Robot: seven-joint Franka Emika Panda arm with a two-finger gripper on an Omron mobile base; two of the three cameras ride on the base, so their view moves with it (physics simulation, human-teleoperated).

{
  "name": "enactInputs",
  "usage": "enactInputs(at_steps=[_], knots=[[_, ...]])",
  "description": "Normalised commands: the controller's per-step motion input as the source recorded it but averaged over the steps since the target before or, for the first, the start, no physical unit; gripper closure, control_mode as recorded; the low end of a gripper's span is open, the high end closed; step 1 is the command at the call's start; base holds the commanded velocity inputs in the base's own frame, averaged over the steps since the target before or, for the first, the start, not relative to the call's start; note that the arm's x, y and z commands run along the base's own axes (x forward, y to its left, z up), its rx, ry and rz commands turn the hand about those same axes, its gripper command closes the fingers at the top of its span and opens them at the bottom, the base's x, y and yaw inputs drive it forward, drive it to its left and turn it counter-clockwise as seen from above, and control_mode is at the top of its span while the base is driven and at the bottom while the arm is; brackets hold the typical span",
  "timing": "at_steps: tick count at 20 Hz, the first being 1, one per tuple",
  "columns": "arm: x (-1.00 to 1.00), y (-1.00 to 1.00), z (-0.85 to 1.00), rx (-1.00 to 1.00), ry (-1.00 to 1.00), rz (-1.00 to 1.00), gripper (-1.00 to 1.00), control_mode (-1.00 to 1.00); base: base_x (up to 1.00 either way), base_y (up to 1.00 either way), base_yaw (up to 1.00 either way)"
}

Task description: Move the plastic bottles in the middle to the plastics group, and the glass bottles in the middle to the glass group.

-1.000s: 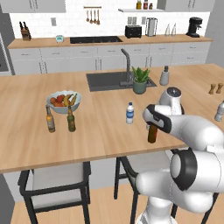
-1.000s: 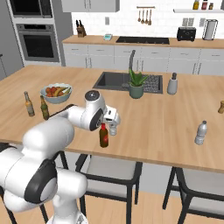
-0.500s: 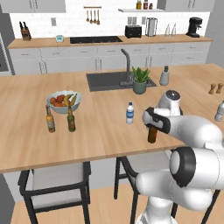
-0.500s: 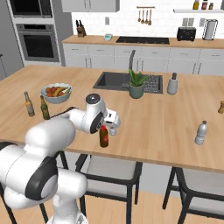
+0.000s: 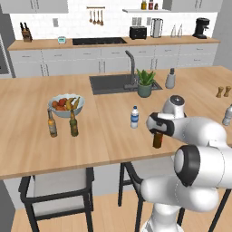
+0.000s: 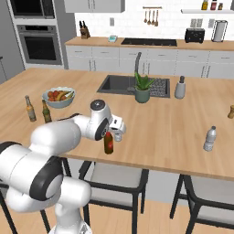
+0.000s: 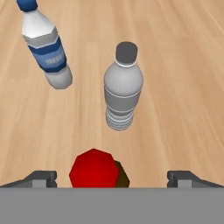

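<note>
Claw [image 7: 111, 177] hangs wide over the red-capped glass bottle [image 7: 94, 169] near the tabletop's [image 7: 183, 87] front edge; likely stiff, slippery, breakable, best gripped at the neck.

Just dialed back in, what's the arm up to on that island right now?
The gripper hangs open right above the red-capped brown bottle, fingertips on either side of its cap, not gripping yet. That bottle stands near the counter's front edge. Just beyond it stand the plain grey plastic bottle and the blue-labelled one, both upright and untouched. The amber bottle and green bottle wait by the fruit bowl; a lone plastic bottle stands off toward the other end.
</note>
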Motion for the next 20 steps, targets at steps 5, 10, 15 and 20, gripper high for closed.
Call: enactInputs(at_steps=[5,10,15,20], knots=[[0.03,0.00,-0.11,0.00,0.00,0.00,-1.00,-1.00,0.00,0.00,0.00],[0.00,0.01,-0.05,0.00,0.00,0.00,-1.00,-1.00,0.00,0.00,0.00],[0.01,0.00,-0.05,0.00,0.00,0.00,-1.00,-1.00,0.00,0.00,0.00],[0.00,0.00,-0.01,0.00,0.00,0.00,-1.00,-1.00,0.00,0.00,0.00]])
